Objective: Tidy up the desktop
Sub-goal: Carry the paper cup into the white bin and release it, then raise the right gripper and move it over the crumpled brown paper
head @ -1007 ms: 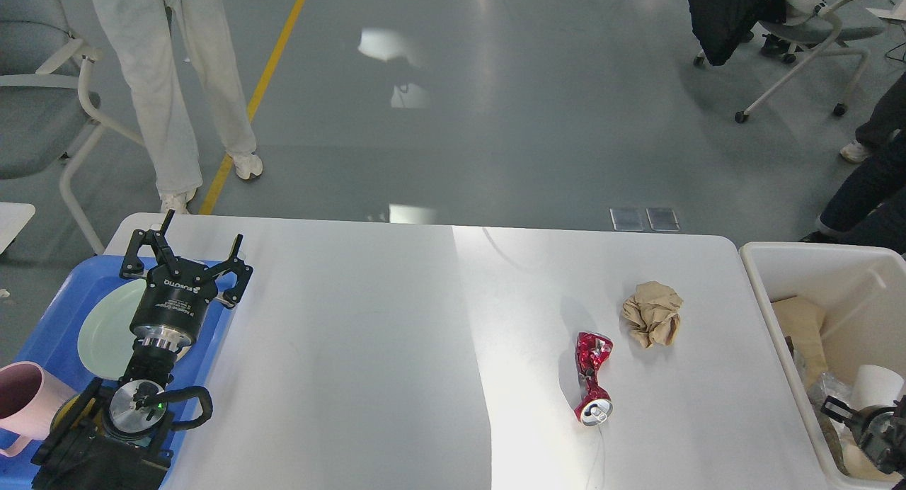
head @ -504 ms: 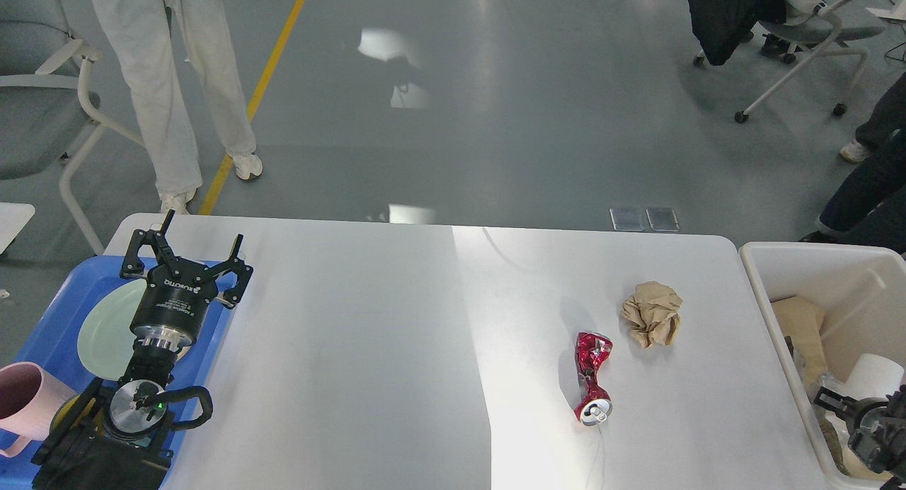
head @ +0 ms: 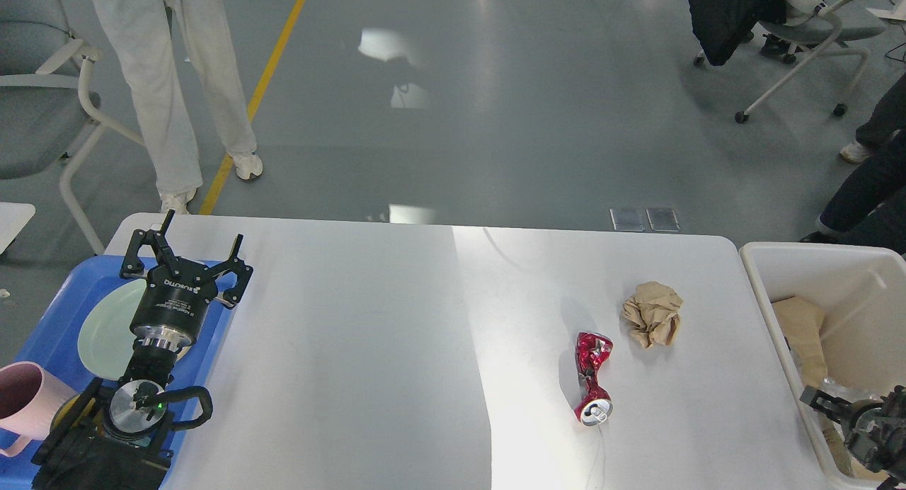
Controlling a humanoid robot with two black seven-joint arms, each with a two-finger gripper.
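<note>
So the worktop (head: 396,348), i.e. the desktop that needs tidying, is the big white slab filling the lower half of the head view, matte, rounded corners, faint seam down the middle with the right part lit brighter. I'll place everything off that seam.

Well right of the seam lie a crushed red can (head: 592,378) on its side and, just beyond and right of it, a ball of crumpled brown paper (head: 652,313), near each other but apart. My guess is those two are the rubbish left to clear, since the white bin (head: 778,334) sits past the worktop's right edge, far right of the seam, already holding cardboard and other scraps.

Far left of the seam, a blue tray (head: 49,327) hangs at the worktop's left edge with a pale green plate (head: 106,327) in it and a pink mug (head: 28,398) at the near corner. Looks like dishes go there, trash goes right.

The left gripper (head: 185,253) hovers over the tray's far side, jaws spread wide, holding nothing. The right gripper (head: 821,405) pokes in over the bin at the bottom right; it's dark and cut off, so I can't tell how its jaws stand.

Room is a glossy grey floor with a yellow line, office chairs, and someone in light trousers (head: 170,86) standing beyond the left corner.
</note>
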